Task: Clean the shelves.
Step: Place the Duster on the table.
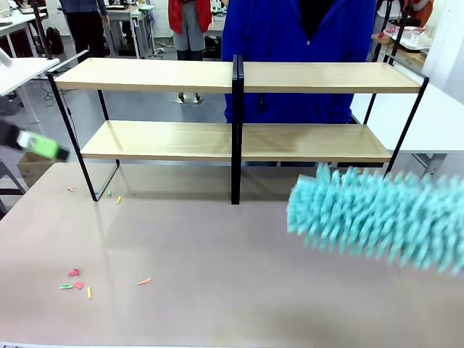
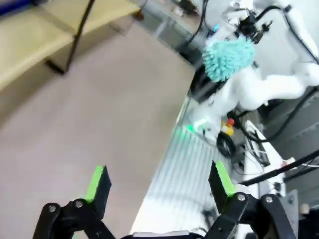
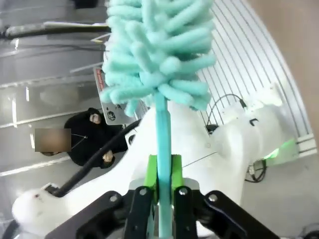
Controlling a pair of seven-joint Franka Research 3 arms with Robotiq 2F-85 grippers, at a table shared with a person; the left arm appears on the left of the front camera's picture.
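The shelves (image 1: 239, 141) stand across the far half of the beige tabletop: two long light-wood boards in a thin black frame with a black centre post. A fluffy teal duster (image 1: 377, 217) hovers above the table at front right, below and in front of the lower board's right end. My right gripper (image 3: 163, 174) is shut on the duster's thin teal handle, and the duster head (image 3: 154, 50) points away from it. My left gripper (image 2: 159, 184) is open and holds nothing; it hangs over the tabletop. It appears blurred at the far left (image 1: 51, 149), beside the shelves' left end.
Small coloured scraps (image 1: 76, 279) lie at the front left of the tabletop (image 1: 217, 290), with a few more (image 1: 116, 197) by the shelves' left foot. A person in a blue top (image 1: 297, 43) stands behind the shelves. White tables (image 1: 435, 123) flank both sides.
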